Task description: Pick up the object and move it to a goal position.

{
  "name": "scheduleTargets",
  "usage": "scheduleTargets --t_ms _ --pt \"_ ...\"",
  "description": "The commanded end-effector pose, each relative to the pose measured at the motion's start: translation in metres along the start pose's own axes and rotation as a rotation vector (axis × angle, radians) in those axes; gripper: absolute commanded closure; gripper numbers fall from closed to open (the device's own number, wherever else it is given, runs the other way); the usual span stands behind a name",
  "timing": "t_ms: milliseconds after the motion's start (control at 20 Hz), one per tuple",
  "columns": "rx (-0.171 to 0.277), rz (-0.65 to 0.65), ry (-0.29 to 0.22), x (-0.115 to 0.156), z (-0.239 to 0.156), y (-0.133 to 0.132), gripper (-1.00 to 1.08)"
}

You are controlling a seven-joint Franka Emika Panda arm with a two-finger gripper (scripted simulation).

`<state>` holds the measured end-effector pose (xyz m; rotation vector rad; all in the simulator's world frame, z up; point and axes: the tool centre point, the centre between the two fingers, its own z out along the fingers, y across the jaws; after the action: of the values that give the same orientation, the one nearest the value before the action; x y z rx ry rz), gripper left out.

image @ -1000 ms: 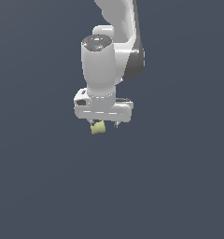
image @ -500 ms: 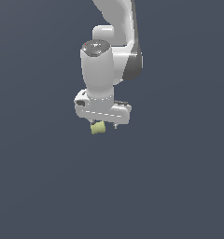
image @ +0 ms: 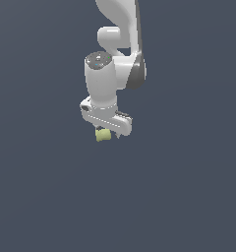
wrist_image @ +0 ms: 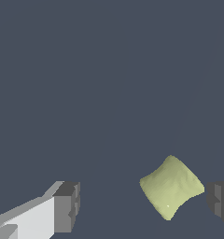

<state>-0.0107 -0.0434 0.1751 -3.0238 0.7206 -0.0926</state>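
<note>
The object, a tiny pale yellow-green block [image: 103, 135], lies on the dark grey floor straight under my gripper [image: 108, 132]. In the wrist view the block [wrist_image: 171, 193] sits tilted between the two dark fingertips [wrist_image: 67, 207]. It is close to one fingertip and a wide gap separates it from the other. My gripper [wrist_image: 144, 206] is open around the block and neither pad clearly presses on it.
A plain dark grey floor [image: 179, 197] fills both views. The white arm [image: 121, 29] rises from the hand to the top edge of the exterior view. No goal marker shows.
The hand has come down a little over the block, so the fingers now straddle it. The block has not moved.
</note>
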Motion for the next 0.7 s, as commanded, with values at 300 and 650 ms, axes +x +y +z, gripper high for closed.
scheduleTargets --t_ms 300,650 --pt "-0.013 0.258 -0.016 -0.017 0.026 0.021 -0.92" --pt "-0.027 0.471 -0.024 -0.032 0.046 0.039 -0.92"
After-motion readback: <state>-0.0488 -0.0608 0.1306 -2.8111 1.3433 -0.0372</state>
